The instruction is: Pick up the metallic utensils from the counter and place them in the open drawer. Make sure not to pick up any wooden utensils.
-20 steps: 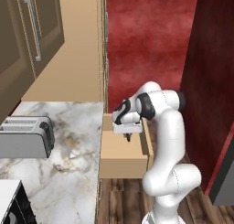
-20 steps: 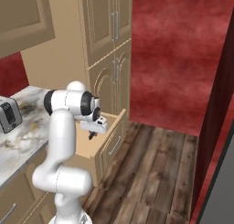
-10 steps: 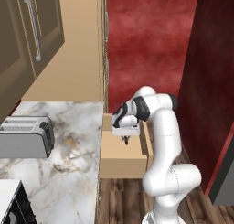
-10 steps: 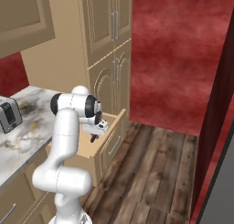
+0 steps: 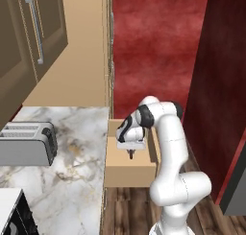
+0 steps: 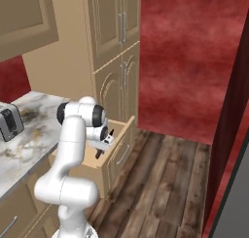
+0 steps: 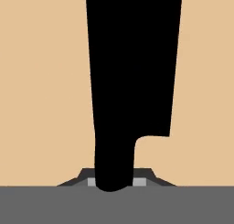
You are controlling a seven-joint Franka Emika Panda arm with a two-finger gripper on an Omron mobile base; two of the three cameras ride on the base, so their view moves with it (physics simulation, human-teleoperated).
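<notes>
My gripper [image 5: 130,151] is shut on a metallic utensil, a black knife [image 5: 130,156], and hangs low inside the open drawer [image 5: 129,174] beside the counter [image 5: 72,152]. In the right base view the gripper [image 6: 102,147] holds the knife [image 6: 99,154] about level in the drawer [image 6: 121,152]. The hand view looks along the dark blade [image 7: 132,81], which runs up from the fingertips [image 7: 91,182] over the tan drawer floor [image 7: 45,81]. The wooden utensils are out of view.
A silver toaster [image 5: 26,143] stands on the marble at the left, also seen as the toaster [image 6: 8,121]. Tall tan cabinets [image 6: 119,47] rise behind the drawer. Wooden floor [image 6: 165,183] lies to the right.
The arm has folded in and lowered the gripper, carrying the knife from above the drawer down into it. The grip has stayed the same.
</notes>
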